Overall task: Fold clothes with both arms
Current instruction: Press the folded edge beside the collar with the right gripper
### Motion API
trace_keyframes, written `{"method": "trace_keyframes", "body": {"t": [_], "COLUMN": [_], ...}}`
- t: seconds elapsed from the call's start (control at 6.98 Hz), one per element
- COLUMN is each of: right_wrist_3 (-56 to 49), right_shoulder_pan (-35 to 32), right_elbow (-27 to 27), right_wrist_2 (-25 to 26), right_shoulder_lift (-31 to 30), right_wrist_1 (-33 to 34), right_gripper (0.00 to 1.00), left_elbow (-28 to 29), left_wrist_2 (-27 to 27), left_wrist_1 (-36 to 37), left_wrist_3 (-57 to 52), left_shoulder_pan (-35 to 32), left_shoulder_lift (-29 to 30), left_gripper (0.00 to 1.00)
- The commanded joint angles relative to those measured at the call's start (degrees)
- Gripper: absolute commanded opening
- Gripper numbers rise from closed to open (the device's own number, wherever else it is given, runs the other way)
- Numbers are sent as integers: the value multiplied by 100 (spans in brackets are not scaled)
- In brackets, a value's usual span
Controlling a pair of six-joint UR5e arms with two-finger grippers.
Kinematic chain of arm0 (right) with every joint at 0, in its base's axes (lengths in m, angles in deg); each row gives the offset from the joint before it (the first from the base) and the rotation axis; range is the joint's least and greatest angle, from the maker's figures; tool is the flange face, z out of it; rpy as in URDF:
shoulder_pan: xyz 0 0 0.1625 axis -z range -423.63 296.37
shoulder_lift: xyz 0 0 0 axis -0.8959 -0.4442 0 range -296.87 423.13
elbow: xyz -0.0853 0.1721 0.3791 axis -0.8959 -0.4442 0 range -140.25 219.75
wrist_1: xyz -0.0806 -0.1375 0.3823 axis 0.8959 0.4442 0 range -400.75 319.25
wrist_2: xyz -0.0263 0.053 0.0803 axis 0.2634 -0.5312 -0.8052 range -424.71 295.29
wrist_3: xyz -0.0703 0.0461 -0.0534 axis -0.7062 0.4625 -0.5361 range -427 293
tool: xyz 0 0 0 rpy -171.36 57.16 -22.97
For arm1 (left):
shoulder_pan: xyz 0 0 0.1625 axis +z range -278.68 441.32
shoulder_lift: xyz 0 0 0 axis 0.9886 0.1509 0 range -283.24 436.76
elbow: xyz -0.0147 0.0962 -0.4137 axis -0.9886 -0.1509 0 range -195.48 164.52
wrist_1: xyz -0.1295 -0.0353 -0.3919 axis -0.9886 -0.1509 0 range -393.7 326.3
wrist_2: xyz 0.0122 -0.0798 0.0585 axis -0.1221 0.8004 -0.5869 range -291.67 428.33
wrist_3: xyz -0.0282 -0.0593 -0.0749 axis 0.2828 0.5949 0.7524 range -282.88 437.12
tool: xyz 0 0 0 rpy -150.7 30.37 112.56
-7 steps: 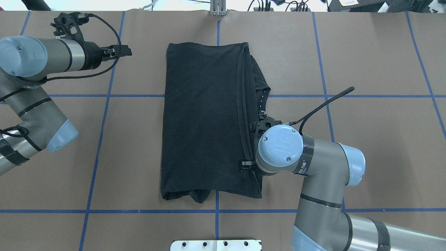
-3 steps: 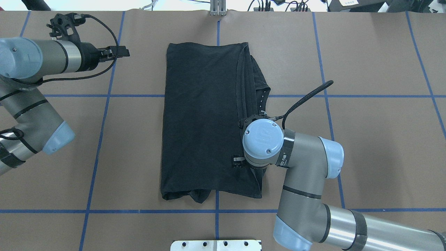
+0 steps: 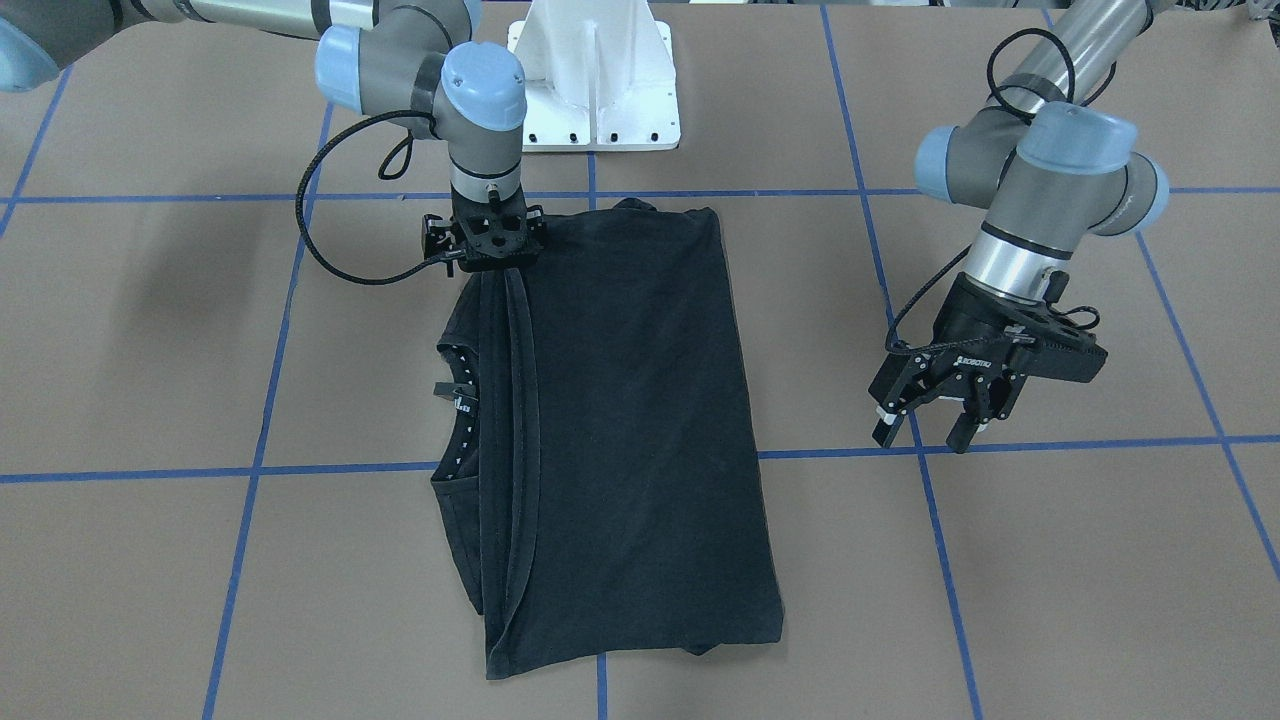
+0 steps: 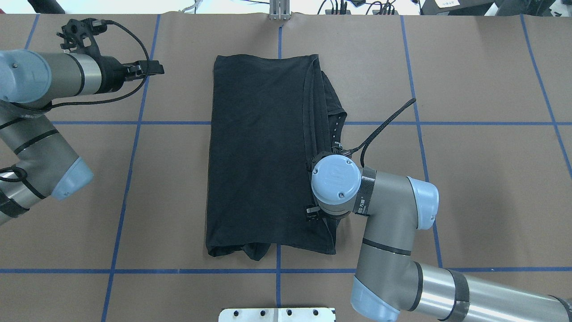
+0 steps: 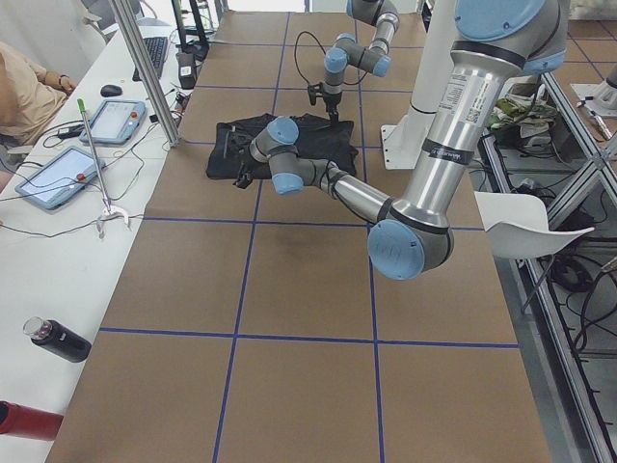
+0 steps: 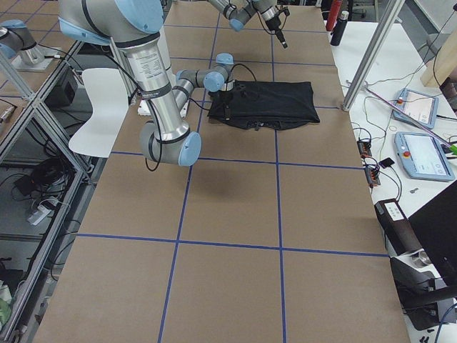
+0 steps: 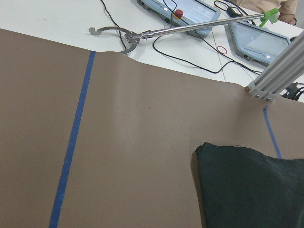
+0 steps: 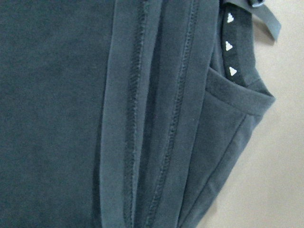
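the black t-shirt (image 4: 259,156), folded lengthwise, lies flat mid-tabletop (image 4: 469,179). the right gripper (image 3: 492,255) points down at its layered edge; its jaws are open, holding nothing. the left gripper (image 3: 925,432) hangs released, well apart.

the black t-shirt (image 5: 301,145) lies flat right beneath the far right gripper (image 5: 335,113); the near left gripper (image 5: 237,164) is dark against the cloth behind its jaws, which are open.

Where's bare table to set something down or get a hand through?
Widest bare table lies on the robot's right of the T-shirt, past the right arm's elbow. The strip between the shirt's left edge and the left arm is also free. Crowded: the shirt's right edge at the right gripper, and the far-left corner where the open left gripper hovers.
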Motion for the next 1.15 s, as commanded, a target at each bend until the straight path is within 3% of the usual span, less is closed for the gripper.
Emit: {"method": "trace_keyframes", "body": {"t": [0.0, 0.14, 0.57, 0.72, 0.86, 1.0], "right_wrist_3": [-49, -197, -664, -656, -647, -569], "right_shoulder_pan": [11, -41, -191, -182, -234, -269], "right_elbow": [11, 37, 1062, 1091, 831, 437], "right_wrist_2": [16, 16, 8, -36, -19, -19], "right_shoulder_lift": [-20, -29, -1089, -970, -317, 99], "right_wrist_1": [96, 218, 394, 499, 961, 975], "right_gripper": [100, 100, 100, 100, 100, 100], "left_elbow": [-5, 3, -75, -84, -137, -355], "left_wrist_2": [9, 105, 167, 167, 176, 411], "left_wrist_1": [0, -9, 0, 0, 0, 0], "left_wrist_3": [0, 9, 0, 0, 0, -9], "left_shoulder_pan": [-3, -3, -3, -3, -12, -12], "left_shoulder_lift": [-10, -10, -10, -10, -19, -263], "left_gripper": [100, 100, 100, 100, 100, 100]}}
